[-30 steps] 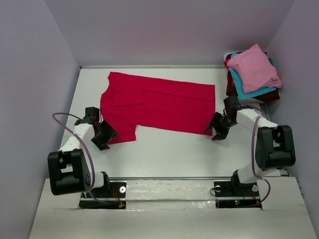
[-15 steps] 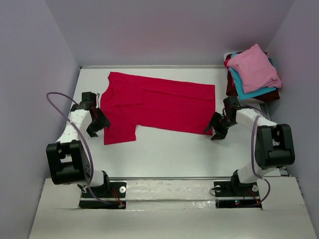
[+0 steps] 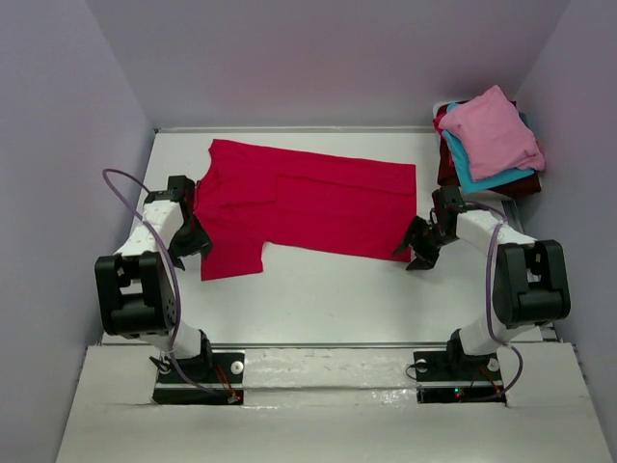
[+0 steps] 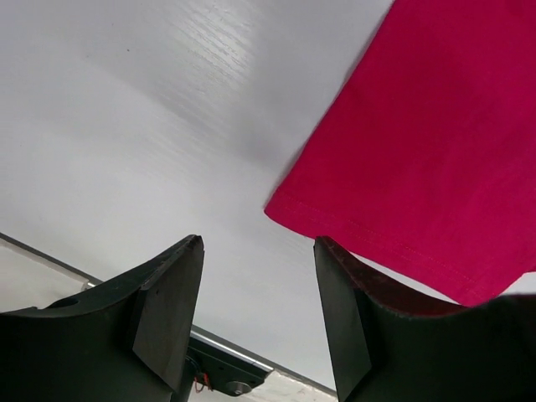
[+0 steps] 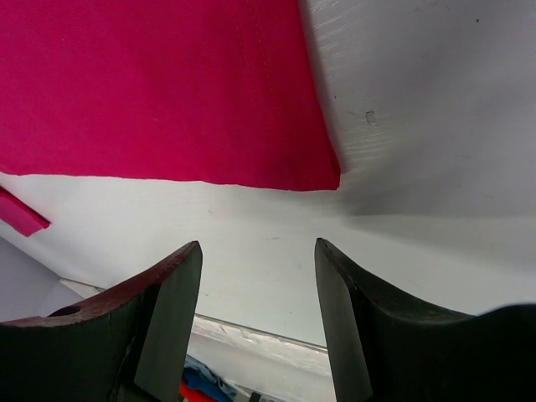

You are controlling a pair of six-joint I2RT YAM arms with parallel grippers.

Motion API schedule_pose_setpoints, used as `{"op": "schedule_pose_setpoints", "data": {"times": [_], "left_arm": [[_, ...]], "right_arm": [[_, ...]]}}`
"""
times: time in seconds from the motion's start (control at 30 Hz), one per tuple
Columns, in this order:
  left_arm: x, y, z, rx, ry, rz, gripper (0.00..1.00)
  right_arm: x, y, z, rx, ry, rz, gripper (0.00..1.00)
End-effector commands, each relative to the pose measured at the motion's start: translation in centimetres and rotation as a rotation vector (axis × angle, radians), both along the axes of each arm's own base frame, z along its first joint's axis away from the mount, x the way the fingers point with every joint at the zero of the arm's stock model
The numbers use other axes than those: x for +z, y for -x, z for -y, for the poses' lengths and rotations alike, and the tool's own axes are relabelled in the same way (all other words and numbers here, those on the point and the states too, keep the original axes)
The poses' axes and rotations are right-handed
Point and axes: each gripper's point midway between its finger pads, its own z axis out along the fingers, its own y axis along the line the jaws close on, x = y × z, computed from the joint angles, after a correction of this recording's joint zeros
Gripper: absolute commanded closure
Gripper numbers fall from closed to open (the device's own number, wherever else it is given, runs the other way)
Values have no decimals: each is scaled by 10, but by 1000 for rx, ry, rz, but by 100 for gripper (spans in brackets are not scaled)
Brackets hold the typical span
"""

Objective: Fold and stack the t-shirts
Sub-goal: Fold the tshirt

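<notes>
Left hand (image 4: 260, 244) low, fingers spread, gripping nothing; right hand (image 5: 258, 245) same.

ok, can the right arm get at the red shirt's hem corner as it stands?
Probably yes: the right gripper hangs just short of the red shirt's corner, jaws open, only table between.

My left gripper (image 3: 195, 242) moved from the sleeve's near corner farther up the table, now beside the left sleeve edge of the red shirt (image 3: 308, 203), jaws slightly narrower, elbow drawn in.
</notes>
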Motion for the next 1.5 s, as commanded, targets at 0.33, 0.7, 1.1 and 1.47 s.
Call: {"op": "schedule_pose_setpoints", "data": {"times": [0.33, 0.7, 1.1, 1.47], "left_arm": [[-20, 5, 53, -212, 7, -123, 33], [-23, 4, 72, -257, 42, -121, 33], [-45, -6, 97, -379, 83, -166, 34], [-65, 11, 97, -355, 100, -205, 42]], "right_arm": [[4, -18, -7, 14, -41, 58, 38], [1, -21, -7, 16, -43, 53, 38], [1, -19, -7, 10, -39, 47, 38], [0, -18, -6, 8, -35, 43, 38]]}}
